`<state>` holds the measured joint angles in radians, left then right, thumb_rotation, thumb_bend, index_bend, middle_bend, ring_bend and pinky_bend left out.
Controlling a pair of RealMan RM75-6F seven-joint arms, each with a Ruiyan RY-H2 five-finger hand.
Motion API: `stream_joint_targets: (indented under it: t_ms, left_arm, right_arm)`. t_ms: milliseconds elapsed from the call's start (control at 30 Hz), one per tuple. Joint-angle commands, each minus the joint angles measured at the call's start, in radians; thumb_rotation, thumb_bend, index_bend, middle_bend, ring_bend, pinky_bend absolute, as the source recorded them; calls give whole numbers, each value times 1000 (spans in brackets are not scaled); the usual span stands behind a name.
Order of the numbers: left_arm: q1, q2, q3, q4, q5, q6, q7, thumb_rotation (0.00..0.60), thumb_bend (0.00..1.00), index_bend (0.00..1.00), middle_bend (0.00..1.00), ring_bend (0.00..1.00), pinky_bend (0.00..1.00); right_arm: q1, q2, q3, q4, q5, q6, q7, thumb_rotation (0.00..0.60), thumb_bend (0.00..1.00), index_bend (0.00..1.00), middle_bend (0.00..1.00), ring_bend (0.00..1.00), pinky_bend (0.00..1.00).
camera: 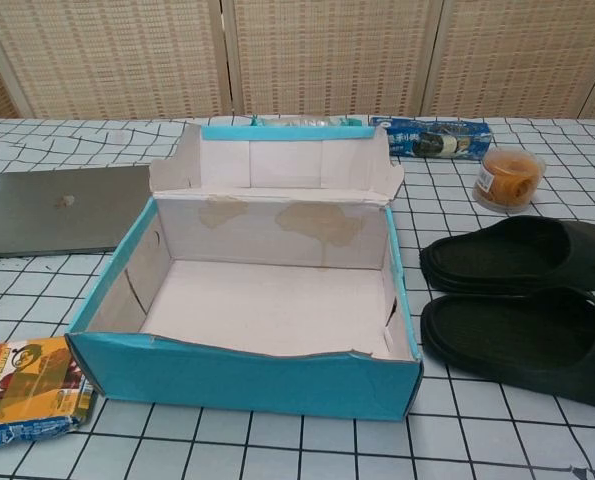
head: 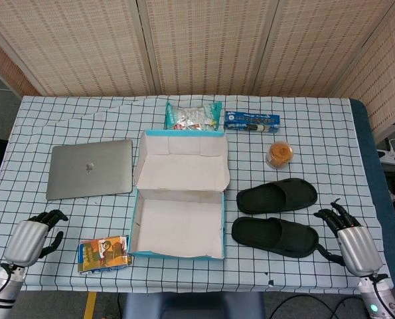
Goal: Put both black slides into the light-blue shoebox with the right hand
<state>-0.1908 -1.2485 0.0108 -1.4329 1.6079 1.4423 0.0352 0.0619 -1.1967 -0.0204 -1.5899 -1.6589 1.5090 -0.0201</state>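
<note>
Looks like a staged indoor test setup, lab-like rather than a lived-in home. Shown by a table draped in a white cloth with a black grid, backed by woven folding screens that close off the room behind. Also by the mixed household props laid out in order: a closed silver laptop, an open light-blue shoebox, snack packets, a small lidded tub. Cables trailing on the floor at the right edge.

Bright, even light (shadows soft), both views sharp throughout.
</note>
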Motion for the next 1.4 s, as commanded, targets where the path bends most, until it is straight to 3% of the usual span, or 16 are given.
stream_joint_targets:
  t_ms: [33,400,500,733,867,1133,1400]
  left_arm:
    - [0,0,-1,-2,-3,-2,-2,600,455,359,310,383,594]
    - [-6,-5,1,12,-2,-12,-13,600,455,361,310,383,595]
    - [-7,-7,4,16,-6,-20,-6,600,456,363,310,383,596]
    - [3,0,5,-4,17,18,3,600,455,374,306,383,594]
    - [-1,-5,3,-1,2,-4,5,600,455,375,306,383,595]
    - [2,0,1,-7,4,9,1,600,456,388,305,383,595]
    - [3,1,-2,-4,0,10,-7,600,455,390,305,383,594]
  right_arm:
    - [1,2,-2,-5,8,-8,-5,600,124,246,228,87,310]
    - [6,13,-6,-31,20,-35,-42,600,124,214,228,87,298]
    - [9,1,-15,-8,-5,-33,-45,600,117,193,228,87,206]
    - [20,2,-48,10,-34,-65,-24,600,25,84,185,69,122]
    - [37,21,-48,-11,16,-134,-32,600,5,37,142,20,72]
    - [72,25,-52,-50,117,-273,-89,600,0,0,105,0,66]
    - [110,-15,-56,-11,174,-380,-83,600,0,0,105,0,66]
